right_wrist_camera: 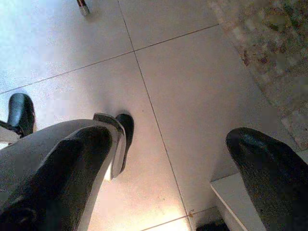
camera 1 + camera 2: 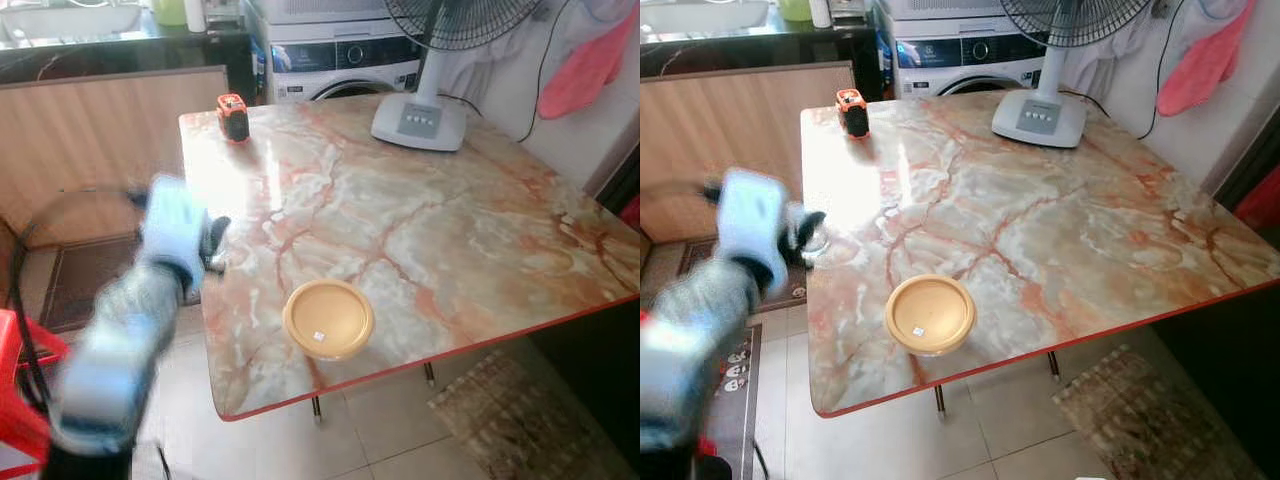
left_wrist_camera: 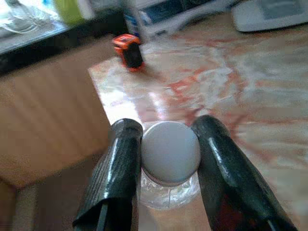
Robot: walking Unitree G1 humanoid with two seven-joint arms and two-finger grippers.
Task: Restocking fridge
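Head views: the blurred left claw (image 2: 212,243) sits at the marble worktop's (image 2: 450,240) edge; beyond it an orange tape measure (image 2: 232,117), beside it a yellow dish (image 2: 327,319).

Left wrist: fingers (image 3: 115,168) clamp a white-capped clear bottle (image 3: 170,153). No readable writing.

Right wrist: right claw (image 1: 178,163) spread wide over floor tiles (image 1: 192,91).

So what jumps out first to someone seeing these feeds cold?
The left gripper, its fingers closed around a clear bottle with a white cap at the marble table's left edge. On the table: a yellow bowl near the front, an orange tape measure and a fan at the back.
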